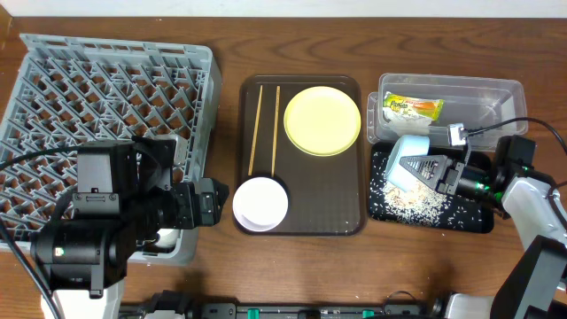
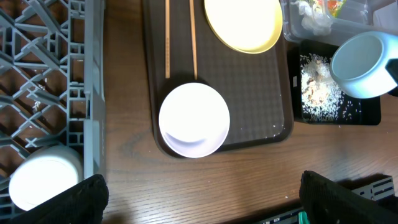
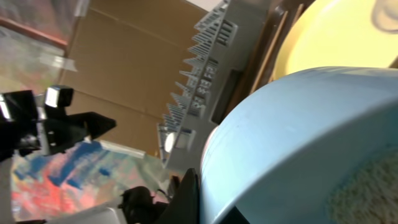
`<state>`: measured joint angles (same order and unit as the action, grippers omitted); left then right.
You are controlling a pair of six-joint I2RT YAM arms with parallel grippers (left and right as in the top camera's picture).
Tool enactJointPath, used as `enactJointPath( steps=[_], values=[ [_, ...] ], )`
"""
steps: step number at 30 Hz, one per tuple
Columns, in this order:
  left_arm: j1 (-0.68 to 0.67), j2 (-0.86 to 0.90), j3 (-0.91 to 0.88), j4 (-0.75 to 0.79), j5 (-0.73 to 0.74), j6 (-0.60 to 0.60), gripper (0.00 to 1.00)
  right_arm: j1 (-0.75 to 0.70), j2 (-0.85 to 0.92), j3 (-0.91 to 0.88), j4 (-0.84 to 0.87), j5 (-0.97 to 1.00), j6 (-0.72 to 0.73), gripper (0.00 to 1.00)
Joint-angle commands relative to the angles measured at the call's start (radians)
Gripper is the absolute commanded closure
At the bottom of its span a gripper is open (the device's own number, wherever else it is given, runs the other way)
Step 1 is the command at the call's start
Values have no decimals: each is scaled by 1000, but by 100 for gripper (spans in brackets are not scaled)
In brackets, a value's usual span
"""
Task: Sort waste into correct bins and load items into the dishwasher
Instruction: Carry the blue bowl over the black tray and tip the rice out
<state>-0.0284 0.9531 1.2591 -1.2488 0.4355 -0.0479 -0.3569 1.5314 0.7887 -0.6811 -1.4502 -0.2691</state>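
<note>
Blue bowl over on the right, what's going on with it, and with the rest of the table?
The right gripper holds the blue bowl tipped over the black tray, where rice lies scattered. The wrapper is in the clear tub. The plate, chopsticks and white bowl sit on the brown tray, not yet in the rack. The left gripper hangs open near the white bowl, holding nothing.

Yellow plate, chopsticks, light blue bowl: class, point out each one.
yellow plate [image 1: 322, 120], overhead view, centre of its face.
chopsticks [image 1: 256, 130], overhead view, middle of left stick.
light blue bowl [image 2: 365, 67], left wrist view, its middle.
</note>
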Motion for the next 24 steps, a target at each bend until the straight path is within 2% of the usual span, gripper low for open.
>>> enactJointPath(
  steps=[1, 2, 4, 6, 7, 8, 9, 10, 11, 13, 16, 18, 19, 20, 22, 24],
  values=[
    [-3, 0, 10, 1, 5, 10, 2, -6, -2, -8, 1, -8, 68, 99],
    [-3, 0, 10, 1, 5, 10, 2, -6, -2, -8, -12, -50, 43, 99],
    [-3, 0, 10, 1, 5, 10, 2, -7, -2, -8, -2, 10, 33, 99],
    [-3, 0, 10, 1, 5, 10, 2, -10, -2, -8, 18, 108, 125, 99],
    [-3, 0, 10, 1, 5, 10, 2, -10, -2, -8, 10, 23, 135, 99],
    [-3, 0, 10, 1, 5, 10, 2, -5, -7, -8, -15, -107, 63, 99],
    [-3, 0, 10, 1, 5, 10, 2, -2, -11, -5, -37, -103, 32, 99],
    [-3, 0, 10, 1, 5, 10, 2, 0, -18, -5, -25, -56, 14, 99],
    [-3, 0, 10, 1, 5, 10, 2, -2, -18, -5, -13, 73, 28, 99],
    [-3, 0, 10, 1, 5, 10, 2, -5, -14, -5, -4, 171, 141, 99],
    [-3, 0, 10, 1, 5, 10, 2, 1, -18, -5, -52, -25, -9, 99],
    [-3, 0, 10, 1, 5, 10, 2, -2, -15, -5, -10, 111, 29, 99],
    [-3, 0, 10, 1, 5, 10, 2, -3, -14, -5, -3, 171, 135, 99],
    [-3, 0, 10, 1, 5, 10, 2, -1, -15, -5, -15, 142, 138, 99],
    [-3, 0, 10, 1, 5, 10, 2, 10, -23, -5, -68, 19, 30, 99],
    [-3, 0, 10, 1, 5, 10, 2, 7, -24, -5, -41, 139, 40, 99]
  ],
)
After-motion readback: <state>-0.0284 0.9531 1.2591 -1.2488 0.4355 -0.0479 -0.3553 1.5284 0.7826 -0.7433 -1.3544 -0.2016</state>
